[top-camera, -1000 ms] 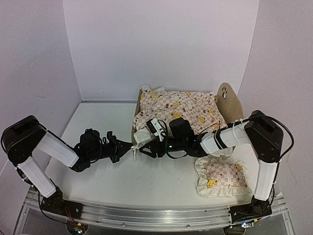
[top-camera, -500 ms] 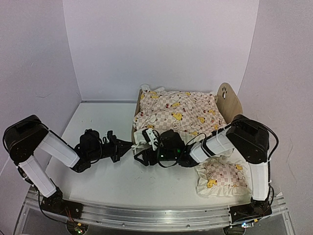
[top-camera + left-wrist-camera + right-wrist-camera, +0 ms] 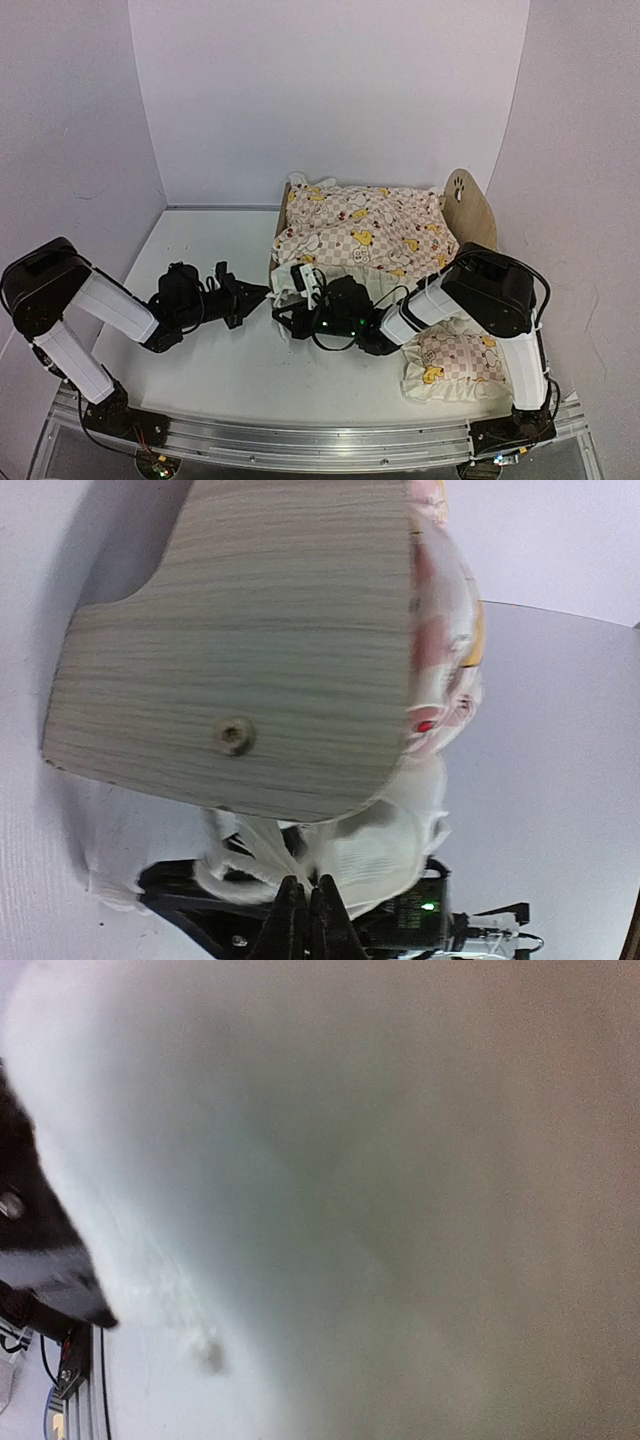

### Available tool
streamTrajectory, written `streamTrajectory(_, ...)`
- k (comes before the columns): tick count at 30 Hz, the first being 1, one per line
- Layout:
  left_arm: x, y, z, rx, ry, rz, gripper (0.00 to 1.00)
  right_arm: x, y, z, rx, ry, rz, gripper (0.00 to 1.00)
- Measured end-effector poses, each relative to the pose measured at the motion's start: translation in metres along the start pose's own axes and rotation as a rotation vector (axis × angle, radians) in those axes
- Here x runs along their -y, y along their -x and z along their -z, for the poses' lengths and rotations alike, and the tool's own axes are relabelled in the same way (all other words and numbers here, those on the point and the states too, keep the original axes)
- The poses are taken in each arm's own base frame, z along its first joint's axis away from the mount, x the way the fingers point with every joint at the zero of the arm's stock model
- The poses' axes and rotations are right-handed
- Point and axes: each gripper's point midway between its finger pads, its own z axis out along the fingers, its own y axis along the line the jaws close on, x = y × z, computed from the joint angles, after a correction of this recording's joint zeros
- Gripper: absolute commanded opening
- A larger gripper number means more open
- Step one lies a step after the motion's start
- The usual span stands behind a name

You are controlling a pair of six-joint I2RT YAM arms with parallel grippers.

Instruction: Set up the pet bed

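Note:
The pet bed (image 3: 468, 205) stands at the back centre, its paw-print headboard on the right. A frilled cartoon-print quilt (image 3: 365, 225) covers it. My left gripper (image 3: 262, 293) is raised above the table at the bed's near left corner. In the left wrist view its tips (image 3: 307, 895) are shut on the quilt's white frill (image 3: 390, 850), just below the wooden footboard (image 3: 240, 650). My right gripper (image 3: 290, 295) reaches left along the bed's near side to the same corner. Blurred white cloth (image 3: 350, 1160) fills the right wrist view and hides its fingers, so I cannot see whether they hold anything.
A small matching frilled pillow (image 3: 455, 360) lies on the table at the near right, beside the right arm's base. White walls close in at the back and both sides. The metal rail (image 3: 300, 440) runs along the near edge.
My right arm has slid left along the bed's near side, folding in closer to the quilt's corner. The left gripper has shifted slightly back and stays shut on the frill.

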Motion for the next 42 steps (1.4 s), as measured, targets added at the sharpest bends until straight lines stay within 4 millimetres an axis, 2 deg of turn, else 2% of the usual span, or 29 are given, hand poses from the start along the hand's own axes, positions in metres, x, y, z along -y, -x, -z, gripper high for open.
streamTrajectory(2, 0.018, 0.004, 0.005, 0.021, -0.033, -0.07, 0.0, 0.007, -0.01, 0.005, -0.013, -0.023, -0.018, 0.0)
streamTrajectory(4, 0.044, 0.012, 0.006, 0.051, -0.07, -0.16, 0.0, 0.014, -0.018, 0.008, -0.024, -0.048, -0.029, 0.0)
streamTrajectory(6, 0.072, 0.02, 0.003, 0.075, -0.102, -0.249, 0.0, 0.016, -0.014, 0.008, -0.006, -0.065, -0.032, 0.0)
streamTrajectory(8, 0.089, 0.03, -0.001, 0.101, -0.109, -0.322, 0.0, 0.02, -0.007, 0.008, 0.017, -0.086, -0.034, 0.0)
streamTrajectory(13, 0.106, 0.064, -0.003, 0.18, -0.057, -0.467, 0.0, 0.03, 0.001, 0.01, 0.049, -0.157, -0.041, 0.0)
streamTrajectory(17, 0.109, 0.081, -0.004, 0.223, 0.031, -0.604, 0.0, 0.037, 0.007, 0.01, 0.069, -0.202, -0.04, 0.0)
streamTrajectory(20, 0.104, 0.087, 0.002, 0.249, 0.102, -0.676, 0.0, 0.039, 0.008, 0.01, 0.073, -0.218, -0.039, 0.0)
streamTrajectory(24, 0.099, 0.077, 0.024, 0.247, 0.125, -0.706, 0.0, 0.039, 0.009, 0.01, 0.072, -0.221, -0.027, 0.0)
streamTrajectory(25, 0.095, 0.074, 0.03, 0.246, 0.124, -0.704, 0.0, 0.038, 0.009, 0.009, 0.065, -0.219, -0.022, 0.06)
streamTrajectory(26, 0.088, 0.07, 0.038, 0.244, 0.126, -0.695, 0.0, 0.036, 0.007, 0.01, 0.051, -0.214, -0.015, 0.17)
streamTrajectory(27, 0.075, 0.065, 0.047, 0.24, 0.134, -0.684, 0.01, 0.033, 0.006, 0.01, 0.036, -0.208, -0.009, 0.22)
streamTrajectory(29, 0.055, 0.059, 0.058, 0.236, 0.15, -0.657, 0.17, 0.027, -0.003, 0.013, -0.023, -0.198, 0.0, 0.31)
streamTrajectory(31, 0.022, 0.056, 0.068, 0.227, 0.199, -0.622, 0.33, 0.016, -0.017, 0.02, -0.098, -0.183, 0.01, 0.42)
streamTrajectory(33, -0.009, 0.052, 0.076, 0.209, 0.261, -0.593, 0.65, 0.004, -0.031, 0.038, -0.157, -0.177, 0.022, 0.54)
streamTrajectory(35, -0.036, 0.048, 0.084, 0.192, 0.328, -0.572, 0.72, -0.007, -0.043, 0.072, -0.215, -0.195, 0.041, 0.62)
streamTrajectory(37, -0.05, 0.047, 0.09, 0.19, 0.377, -0.567, 0.76, -0.016, -0.041, 0.104, -0.248, -0.23, 0.072, 0.66)
streamTrajectory(40, -0.038, 0.045, 0.094, 0.22, 0.365, -0.61, 0.81, -0.014, -0.009, 0.137, -0.23, -0.323, 0.112, 0.68)
streamTrajectory(42, -0.022, 0.032, 0.089, 0.212, 0.325, -0.678, 0.82, 0.004, 0.018, 0.159, -0.201, -0.408, 0.106, 0.7)
